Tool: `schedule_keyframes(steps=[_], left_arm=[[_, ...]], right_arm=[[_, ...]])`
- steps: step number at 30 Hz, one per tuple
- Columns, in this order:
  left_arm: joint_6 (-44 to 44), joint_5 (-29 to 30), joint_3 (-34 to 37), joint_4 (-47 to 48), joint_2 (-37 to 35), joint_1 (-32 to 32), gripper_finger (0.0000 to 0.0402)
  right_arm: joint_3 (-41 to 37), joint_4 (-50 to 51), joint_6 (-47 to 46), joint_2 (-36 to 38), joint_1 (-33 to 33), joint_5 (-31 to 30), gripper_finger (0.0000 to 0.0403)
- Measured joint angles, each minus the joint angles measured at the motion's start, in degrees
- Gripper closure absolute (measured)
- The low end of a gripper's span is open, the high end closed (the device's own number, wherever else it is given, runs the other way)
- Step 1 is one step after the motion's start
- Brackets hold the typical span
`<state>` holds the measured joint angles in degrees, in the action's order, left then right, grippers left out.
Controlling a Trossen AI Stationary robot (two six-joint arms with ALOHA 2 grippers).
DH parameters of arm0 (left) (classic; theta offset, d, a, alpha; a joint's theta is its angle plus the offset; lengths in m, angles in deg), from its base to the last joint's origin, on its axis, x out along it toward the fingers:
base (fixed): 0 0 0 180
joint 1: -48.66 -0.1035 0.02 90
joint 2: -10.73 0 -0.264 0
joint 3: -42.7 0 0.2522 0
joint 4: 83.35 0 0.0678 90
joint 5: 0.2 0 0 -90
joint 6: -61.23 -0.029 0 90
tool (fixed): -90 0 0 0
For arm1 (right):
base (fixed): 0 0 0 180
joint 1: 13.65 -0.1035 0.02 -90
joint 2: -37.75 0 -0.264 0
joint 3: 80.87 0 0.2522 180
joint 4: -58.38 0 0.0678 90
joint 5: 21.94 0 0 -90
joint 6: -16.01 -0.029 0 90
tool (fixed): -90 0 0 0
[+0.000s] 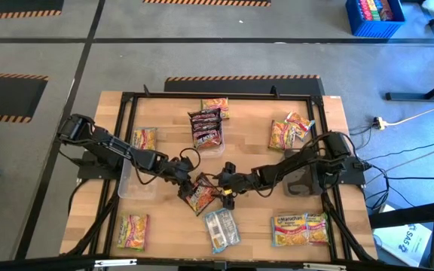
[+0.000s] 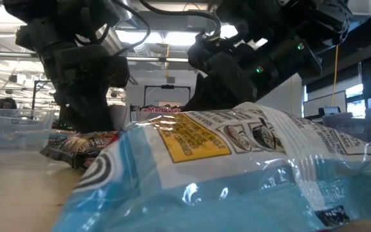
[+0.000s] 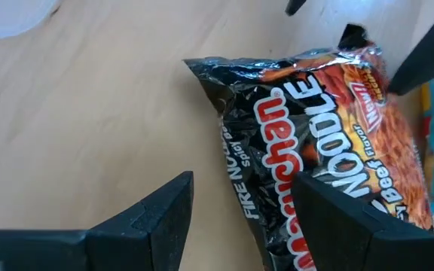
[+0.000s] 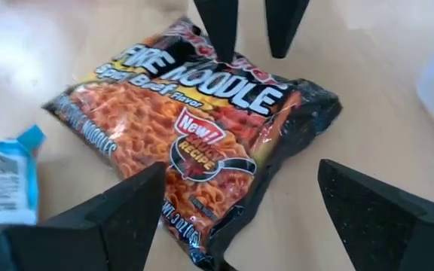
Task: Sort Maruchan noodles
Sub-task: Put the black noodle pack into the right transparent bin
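Observation:
A dark Maruchan Fire Noodle packet (image 1: 200, 194) lies flat on the wooden table near its middle, and also shows in both wrist views (image 3: 315, 143) (image 4: 194, 135). My left gripper (image 1: 187, 179) reaches in from the left and stands open (image 3: 243, 181) at one end of the packet, one finger beside it and one over it. My right gripper (image 1: 228, 188) reaches in from the right and stands open (image 4: 241, 169) astride the packet's opposite end. Other noodle packets lie scattered around the table. My left gripper has one fingertip (image 4: 218, 41) over the packet's dark end (image 4: 202, 64) and the other off to its side, both pointing down at a slant. Whether the fingertip touches the wrapper I cannot tell.
A light blue packet (image 1: 221, 228) lies just toward the near edge and fills the low view (image 2: 237, 167). Clear bins stand at the left (image 1: 136, 181) and at the far middle (image 1: 208, 134), the latter holding dark packets. Yellow packets (image 1: 132, 229) (image 1: 300, 229) (image 1: 288, 132) lie around. A black frame (image 1: 126, 98) rims the table.

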<state>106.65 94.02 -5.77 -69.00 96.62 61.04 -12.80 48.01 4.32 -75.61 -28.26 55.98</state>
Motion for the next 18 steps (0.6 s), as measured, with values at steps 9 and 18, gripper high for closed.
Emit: schedule_keyframes(steps=[9, 18], left_arm=[[1.98, -4.68, 1.24, -5.09, 0.0, 0.0, 0.0183], [5.37, -7.7, 1.24, -7.83, 0.02, 0.0, 0.0183]], right_arm=[[0.07, 1.47, 5.64, 0.11, -0.02, -2.46, 0.007], [0.07, 2.49, 5.91, 0.13, -0.04, -3.24, 0.007]])
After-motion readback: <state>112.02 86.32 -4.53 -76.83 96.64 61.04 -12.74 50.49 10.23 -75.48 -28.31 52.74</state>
